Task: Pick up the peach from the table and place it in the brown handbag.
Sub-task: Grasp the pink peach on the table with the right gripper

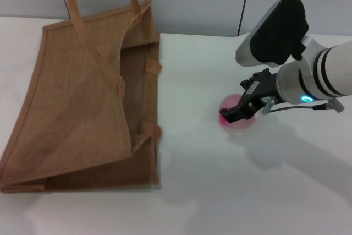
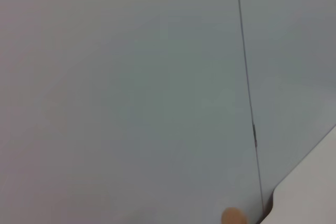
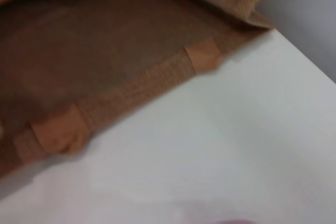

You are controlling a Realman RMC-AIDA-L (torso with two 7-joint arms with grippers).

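Right end effector [image 1: 237, 113] half-hides the peach [image 1: 234, 115] (grip unclear).

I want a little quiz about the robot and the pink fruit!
1. True or false: the peach is already inside the brown handbag.
2. Which gripper is down at the peach: A) left, B) right?
3. Fill in: the handbag lies on the white ____, with its open mouth facing the peach.

Key:
1. False; it sits on the table, apart from the bag.
2. B; the right gripper has its jaws just over the peach. The left gripper is mostly out of sight.
3. table
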